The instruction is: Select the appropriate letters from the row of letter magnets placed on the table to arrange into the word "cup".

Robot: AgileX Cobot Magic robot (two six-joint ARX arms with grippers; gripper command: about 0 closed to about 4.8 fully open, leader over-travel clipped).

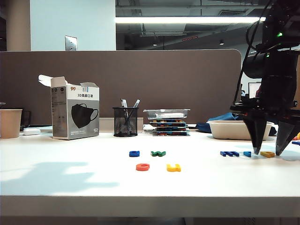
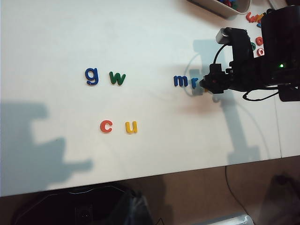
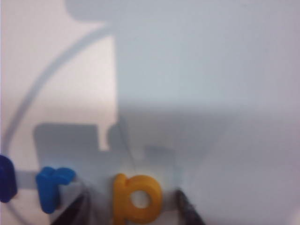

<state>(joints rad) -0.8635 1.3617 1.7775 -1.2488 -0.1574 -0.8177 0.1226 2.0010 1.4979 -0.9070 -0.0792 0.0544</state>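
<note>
On the white table (image 1: 70, 178), a red-orange "c" (image 1: 142, 167) and a yellow "u" (image 1: 173, 167) lie side by side toward the front edge. Behind them the row holds a blue "g" (image 1: 134, 153), a green "w" (image 1: 158, 153), a dark blue "m" (image 1: 229, 153), a cyan "r" (image 1: 247, 153) and a yellow "p" (image 1: 267, 154). My right gripper (image 1: 268, 151) points down at the table, open, one finger on each side of the "p" (image 3: 136, 199) with a gap on both sides. The left gripper shows only as a blur at the bottom edge of the left wrist view.
Along the back stand a paper cup (image 1: 10, 123), a mask box (image 1: 75, 112), a mesh pen cup (image 1: 125, 122), stacked clear trays (image 1: 166, 123) and a white tray (image 1: 240, 130). More loose letters (image 2: 255, 18) lie near the right arm.
</note>
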